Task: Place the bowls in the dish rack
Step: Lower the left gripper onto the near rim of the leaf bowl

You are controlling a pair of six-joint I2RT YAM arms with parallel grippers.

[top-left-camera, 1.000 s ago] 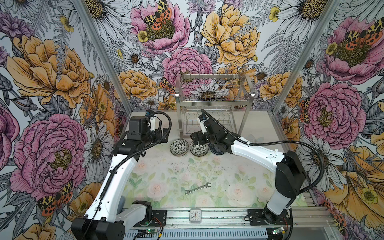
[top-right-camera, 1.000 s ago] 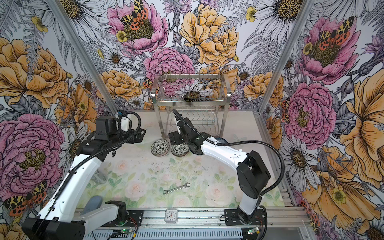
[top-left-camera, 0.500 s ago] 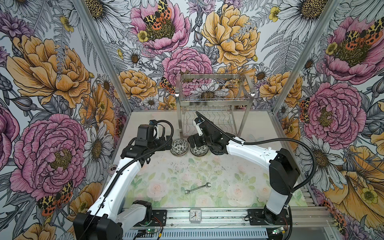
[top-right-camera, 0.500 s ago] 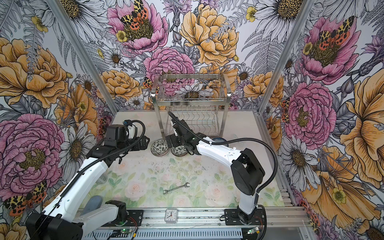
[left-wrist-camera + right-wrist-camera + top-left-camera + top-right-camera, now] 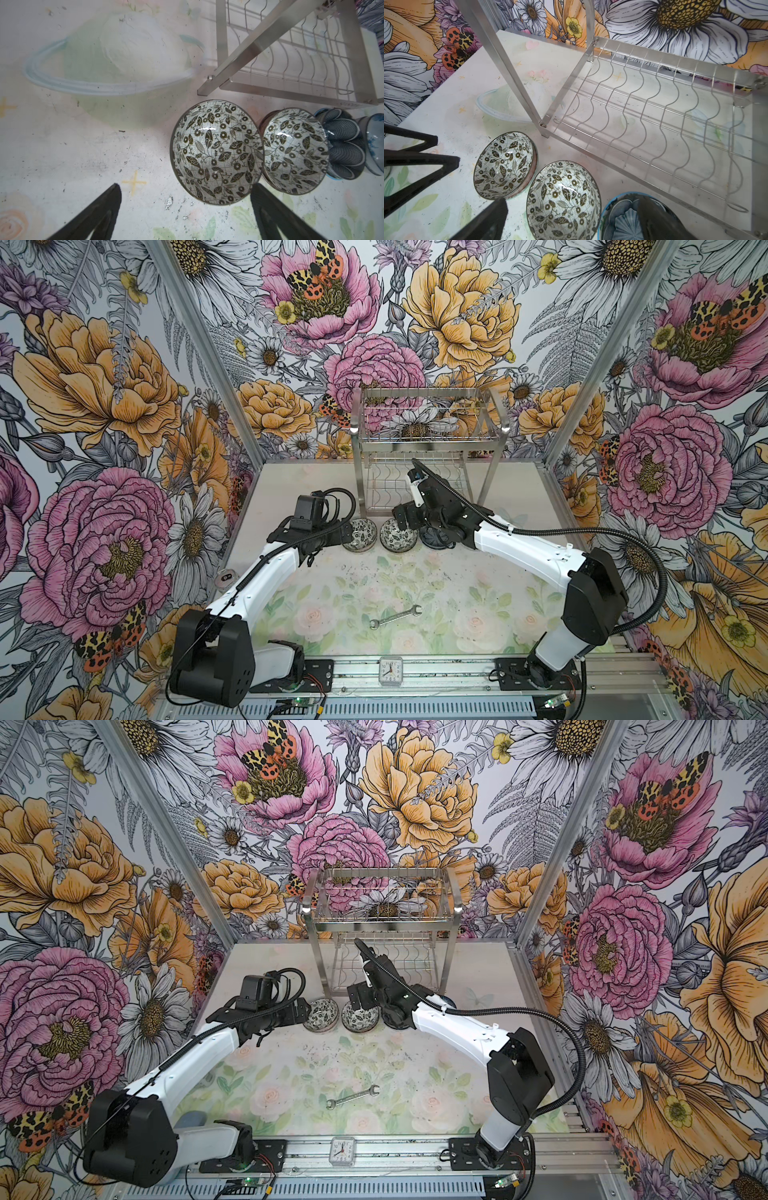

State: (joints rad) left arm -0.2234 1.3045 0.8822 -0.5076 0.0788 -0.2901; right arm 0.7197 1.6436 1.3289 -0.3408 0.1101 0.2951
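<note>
Now left fingers (image 5: 104,207) and right fingers (image 5: 488,218), both gaping and empty, have moved in on the bowls (image 5: 360,534) at the rack's (image 5: 428,440) six o'clock; grasps look next.

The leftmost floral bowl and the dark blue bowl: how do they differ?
The leftmost floral bowl shows black leaves and flowers on white; the dark blue bowl shows finely lined petals. The leftmost floral bowl sits beside the left end effector, uncovered from above; the dark blue bowl is partly covered by the right end effector. Both stand on the table before the dish rack, unheld.
</note>
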